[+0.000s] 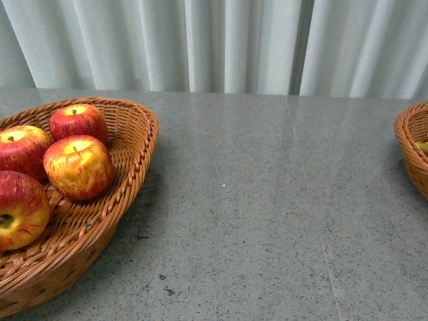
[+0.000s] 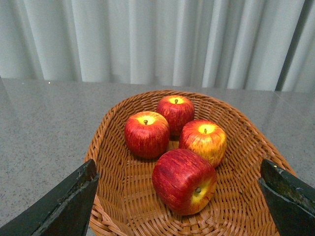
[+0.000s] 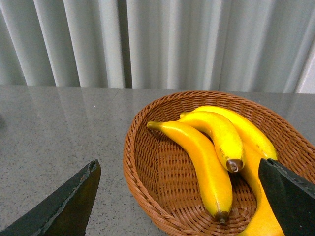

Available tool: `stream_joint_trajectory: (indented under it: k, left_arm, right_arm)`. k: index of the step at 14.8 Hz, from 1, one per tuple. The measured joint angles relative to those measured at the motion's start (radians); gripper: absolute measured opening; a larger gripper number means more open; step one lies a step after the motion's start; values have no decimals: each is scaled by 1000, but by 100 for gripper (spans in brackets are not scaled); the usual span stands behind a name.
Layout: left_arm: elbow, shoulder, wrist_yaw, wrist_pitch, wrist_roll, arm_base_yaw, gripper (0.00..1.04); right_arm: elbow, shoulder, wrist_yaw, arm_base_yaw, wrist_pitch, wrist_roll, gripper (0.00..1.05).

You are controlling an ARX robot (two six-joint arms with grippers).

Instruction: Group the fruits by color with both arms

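Several red apples with yellow streaks (image 1: 78, 166) lie in a brown wicker basket (image 1: 134, 154) at the left of the front view. From the left wrist view the same apples (image 2: 183, 181) sit between and beyond my open left gripper (image 2: 178, 171), whose black jaws stand wide over the basket's near end (image 2: 113, 196). Yellow bananas with brown tips (image 3: 202, 160) lie in a second wicker basket (image 3: 135, 167) under my open right gripper (image 3: 178, 168). Nothing is held in either gripper. Neither arm shows in the front view.
The second basket's rim (image 1: 409, 144) pokes in at the right edge of the front view, with a bit of yellow fruit (image 1: 422, 147) inside. Grey speckled tabletop (image 1: 254, 200) lies between the baskets. A pale pleated curtain (image 1: 221, 40) hangs behind the table.
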Motion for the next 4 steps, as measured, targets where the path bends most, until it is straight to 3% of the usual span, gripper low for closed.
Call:
stream_joint_trajectory:
  k: [4]
  left_arm:
    - [0, 0, 0, 0, 0, 0, 98]
  right_arm:
    - [0, 0, 0, 0, 0, 0, 98]
